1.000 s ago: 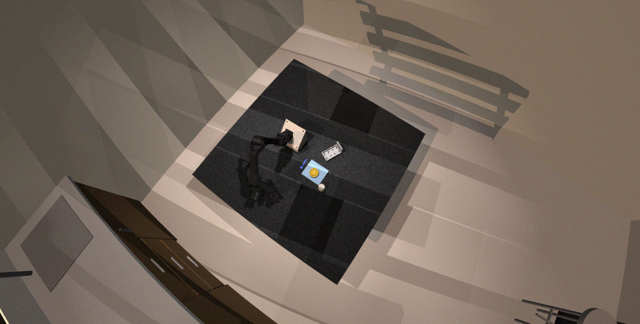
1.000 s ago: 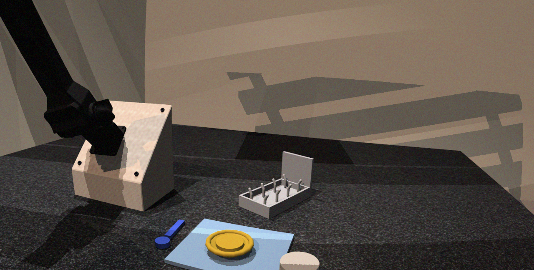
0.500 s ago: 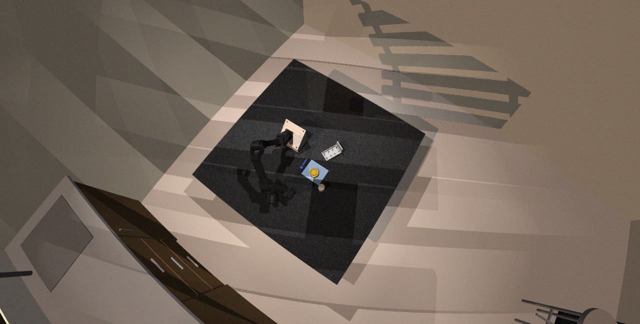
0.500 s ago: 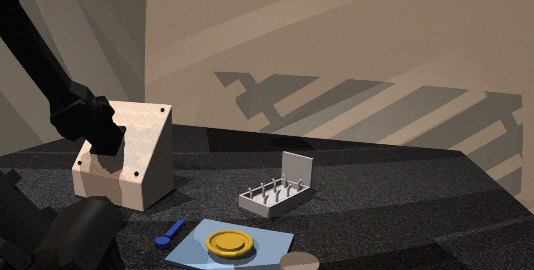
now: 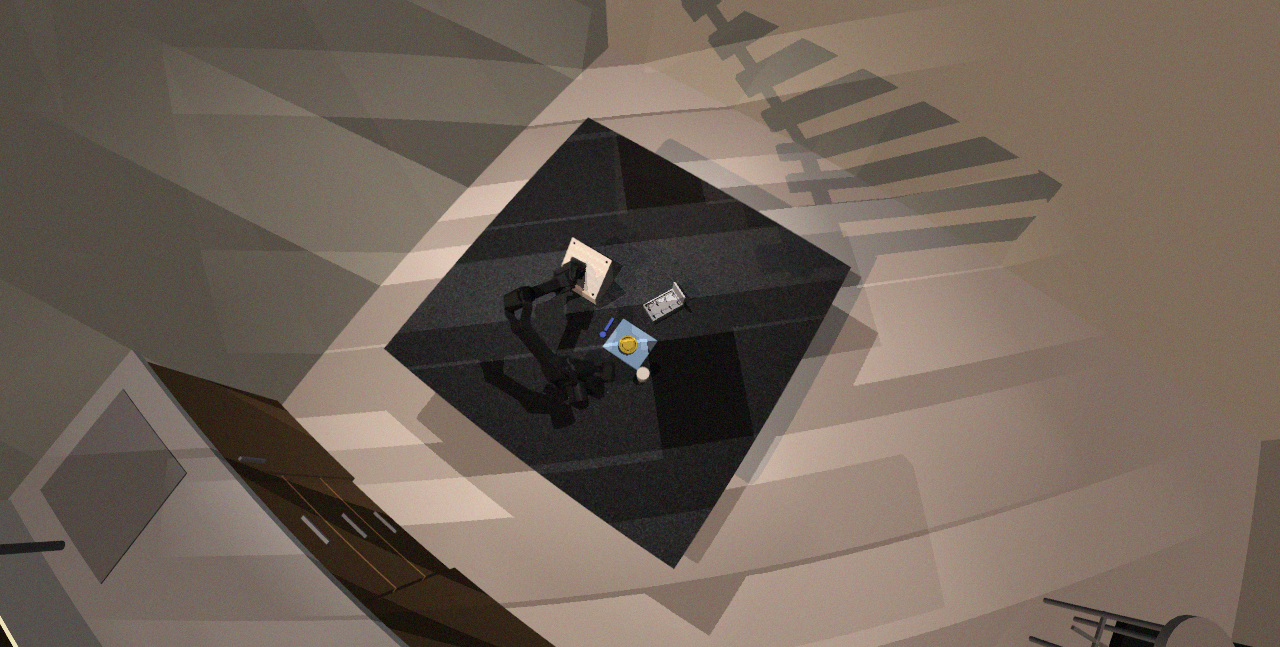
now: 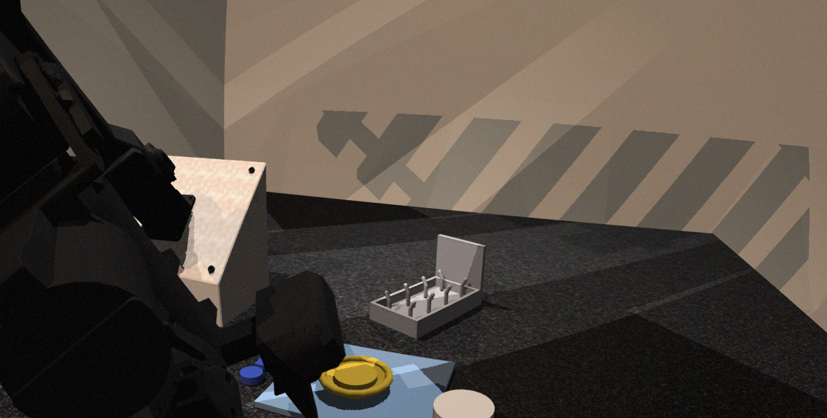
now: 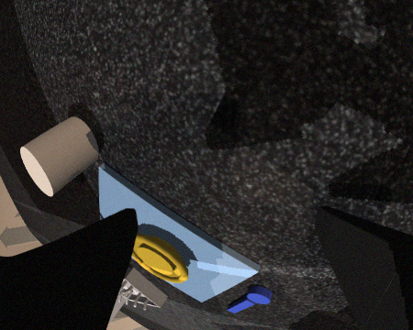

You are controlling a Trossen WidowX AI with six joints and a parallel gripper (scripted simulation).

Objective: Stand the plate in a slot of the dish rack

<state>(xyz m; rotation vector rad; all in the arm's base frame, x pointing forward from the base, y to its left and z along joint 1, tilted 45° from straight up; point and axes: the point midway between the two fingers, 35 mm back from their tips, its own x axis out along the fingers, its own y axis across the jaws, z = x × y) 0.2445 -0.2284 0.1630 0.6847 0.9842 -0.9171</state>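
The yellow plate [image 5: 628, 345] [image 6: 355, 375] [image 7: 157, 258] lies flat on the light-blue board [image 5: 637, 361] [image 6: 430, 364] [image 7: 119, 183]. The pale grey dish rack [image 5: 680, 294] [image 6: 393, 317] [image 7: 147, 288] stands beyond the board, with two rows of rail pegs and a tall end panel. No plate stands in it. My gripper [image 5: 612, 372] [image 7: 229, 219] is open and empty, beside the board. In the exterior view its dark body overlaps the board and the plate's left edge, and only one finger shows clearly. In the wrist view the left finger hides part of the plate and the rack.
A pale cylinder [image 5: 642, 373] [image 6: 463, 402] [image 7: 61, 153] stands by one corner of the board. A blue spoon-like object [image 5: 603, 333] [image 6: 251, 375] [image 7: 259, 295] lies on the other side of it. The arm's cream wedge base [image 5: 599, 271] [image 6: 245, 253] stands to the left of the rack.
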